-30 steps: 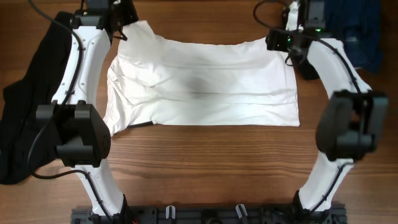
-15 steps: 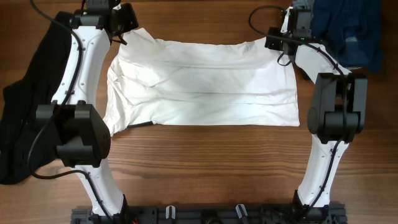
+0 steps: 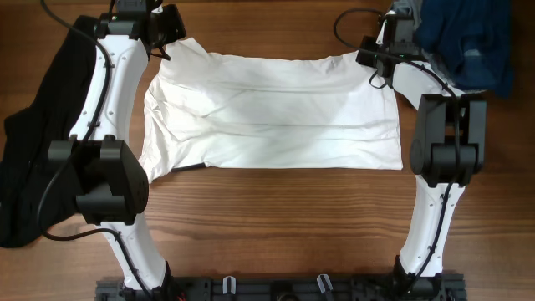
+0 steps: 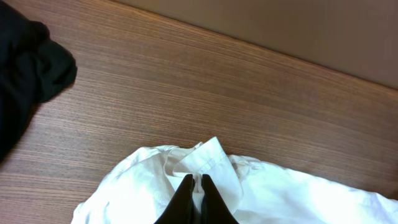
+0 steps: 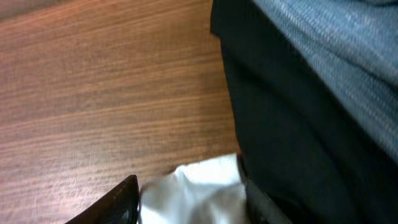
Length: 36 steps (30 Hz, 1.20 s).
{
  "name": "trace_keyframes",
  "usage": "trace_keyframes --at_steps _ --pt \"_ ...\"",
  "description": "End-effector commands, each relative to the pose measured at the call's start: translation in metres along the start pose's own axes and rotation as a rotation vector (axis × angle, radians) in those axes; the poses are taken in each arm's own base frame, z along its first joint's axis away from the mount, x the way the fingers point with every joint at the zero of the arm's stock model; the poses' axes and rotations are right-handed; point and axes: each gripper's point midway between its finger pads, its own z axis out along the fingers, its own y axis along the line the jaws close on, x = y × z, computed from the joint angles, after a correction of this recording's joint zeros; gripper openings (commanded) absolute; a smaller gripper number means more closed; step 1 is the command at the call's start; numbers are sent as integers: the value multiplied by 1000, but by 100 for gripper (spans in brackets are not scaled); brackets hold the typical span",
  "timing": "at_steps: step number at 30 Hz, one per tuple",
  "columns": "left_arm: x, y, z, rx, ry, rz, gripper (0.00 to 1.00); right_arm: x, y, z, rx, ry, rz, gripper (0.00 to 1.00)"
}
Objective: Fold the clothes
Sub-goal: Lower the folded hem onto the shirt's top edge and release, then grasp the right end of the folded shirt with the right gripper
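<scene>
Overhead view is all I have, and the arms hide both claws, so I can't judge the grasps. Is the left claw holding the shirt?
Observer: Yes. The left wrist view shows the left claw shut on a raised fold at the edge of the white T-shirt.
Operator: And the right side?
Observer: In the right wrist view the right claw has its fingers apart, with a corner of the same shirt lying between them, not pinched.
</scene>
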Motion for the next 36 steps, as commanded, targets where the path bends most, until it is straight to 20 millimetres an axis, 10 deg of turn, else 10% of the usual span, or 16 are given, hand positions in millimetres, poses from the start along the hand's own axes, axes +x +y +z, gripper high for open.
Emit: trace_keyframes --at_steps 1,5,13,15,19,26,36 --pt "-11 -1 -12 -1 -34 23 4 41 -15 28 52 76 24 49" --pt "-10 -1 -12 0 -33 17 4 30 -11 20 38 76 26 4" --pt "-17 13 -29 -16 -45 -10 4 -79 10 -103 22 -27 -82 4" --pt "-19 13 -46 -16 -48 -3 4 -80 14 -137 1 11 -105 4" --pt "2 16 -80 -33 29 -5 4 -45 11 -193 8 191 -104 4" --pt "104 31 -112 -79 462 -33 4 20 7 -238 3 482 -54 4" --pt "198 63 -84 -179 723 -40 4 88 -16 -258 114 746 -11 4"
